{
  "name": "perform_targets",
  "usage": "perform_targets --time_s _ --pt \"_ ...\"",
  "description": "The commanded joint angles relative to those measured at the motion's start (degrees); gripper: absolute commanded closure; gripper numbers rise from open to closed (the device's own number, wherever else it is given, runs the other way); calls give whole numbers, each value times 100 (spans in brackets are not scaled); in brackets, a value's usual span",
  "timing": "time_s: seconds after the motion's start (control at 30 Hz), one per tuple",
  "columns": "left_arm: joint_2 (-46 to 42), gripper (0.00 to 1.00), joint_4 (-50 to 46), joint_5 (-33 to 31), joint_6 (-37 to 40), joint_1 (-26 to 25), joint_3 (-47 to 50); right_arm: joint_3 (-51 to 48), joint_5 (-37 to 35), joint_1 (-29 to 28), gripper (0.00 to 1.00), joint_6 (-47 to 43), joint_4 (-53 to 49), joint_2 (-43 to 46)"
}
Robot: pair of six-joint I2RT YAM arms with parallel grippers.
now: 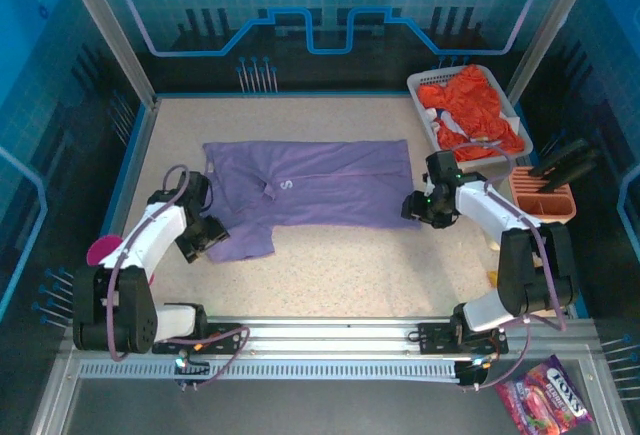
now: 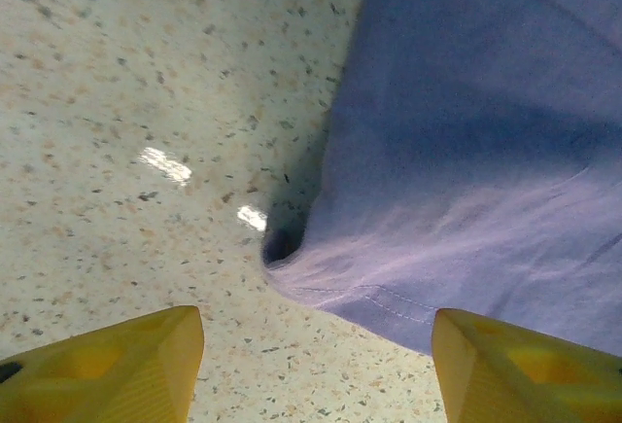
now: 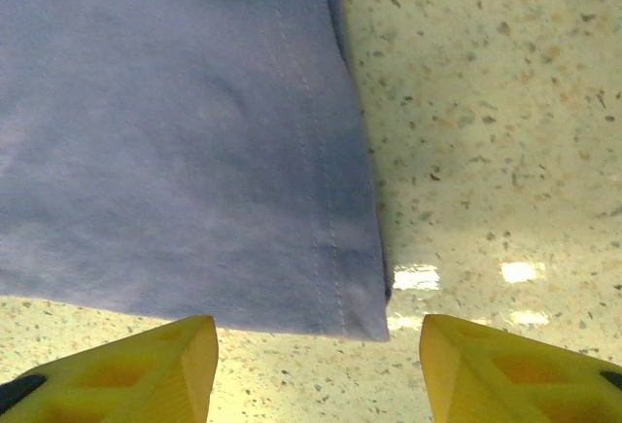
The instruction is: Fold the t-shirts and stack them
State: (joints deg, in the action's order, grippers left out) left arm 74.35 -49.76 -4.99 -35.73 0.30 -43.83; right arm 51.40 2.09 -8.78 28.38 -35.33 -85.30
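The lavender-purple t-shirt point(image 1: 315, 185) lies spread across the middle of the table, with a white letter showing near its collar. My left gripper point(image 1: 212, 239) hangs low over the shirt's near-left sleeve. In the left wrist view the sleeve hem point(image 2: 389, 297) lies just ahead of the open left gripper point(image 2: 316, 374), with bare table between the yellow fingertips point(image 2: 117, 365). My right gripper point(image 1: 410, 209) is at the shirt's near-right corner. That hem corner point(image 3: 364, 321) lies just ahead of the open right gripper point(image 3: 319, 374). The orange-red t-shirt point(image 1: 472, 107) is bunched in the white basket point(image 1: 418, 81).
The basket stands at the back right of the table. A terracotta holder point(image 1: 545, 203) with black tools stands beside the right arm. A pink object point(image 1: 100, 250) sits at the left edge. A candy bag point(image 1: 548, 397) lies off the table at front right.
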Motion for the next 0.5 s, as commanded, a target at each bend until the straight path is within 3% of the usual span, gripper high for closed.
perform_targets --time_s 0.0,0.47 --pt "200 37 298 -40 -244 -151 259 -139 22 61 42 251 10 58" --pt "-38 48 1153 14 -338 -210 853 -449 468 60 48 450 668 -365"
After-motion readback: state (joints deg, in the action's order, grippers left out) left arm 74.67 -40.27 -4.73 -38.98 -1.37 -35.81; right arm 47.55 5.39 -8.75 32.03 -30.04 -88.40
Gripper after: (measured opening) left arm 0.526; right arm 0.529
